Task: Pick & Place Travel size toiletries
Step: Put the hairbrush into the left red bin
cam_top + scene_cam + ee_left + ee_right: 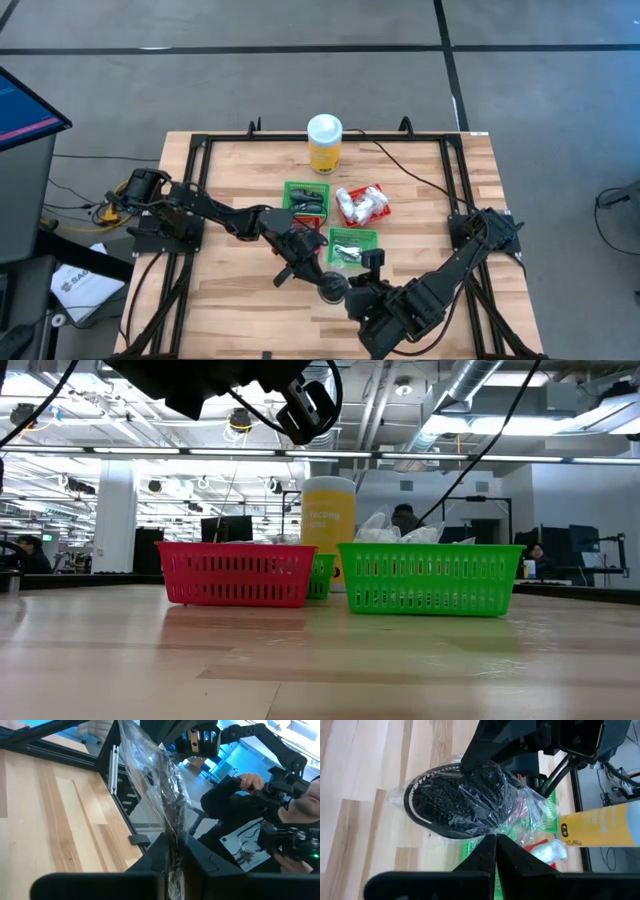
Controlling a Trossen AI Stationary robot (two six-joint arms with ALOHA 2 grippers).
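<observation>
From my console the bench (pixel 230 300) reads as pale blond wood in striped planks, framed in black. The bottle (pixel 324 146) is yellow with a white cap. I count two green mesh baskets (pixel 306 198) and two red (pixel 235 574). The packet (pixel 465 800) is clear film over a black, bristly-textured disc (a white toothed edge shows on one side). Both arms look matt black.

One camera looks straight down on the table (pixel 240 300); another sits level at tabletop height. Both share the green basket (pixel 352 246). Wrist cameras look close past their fingers.
</observation>
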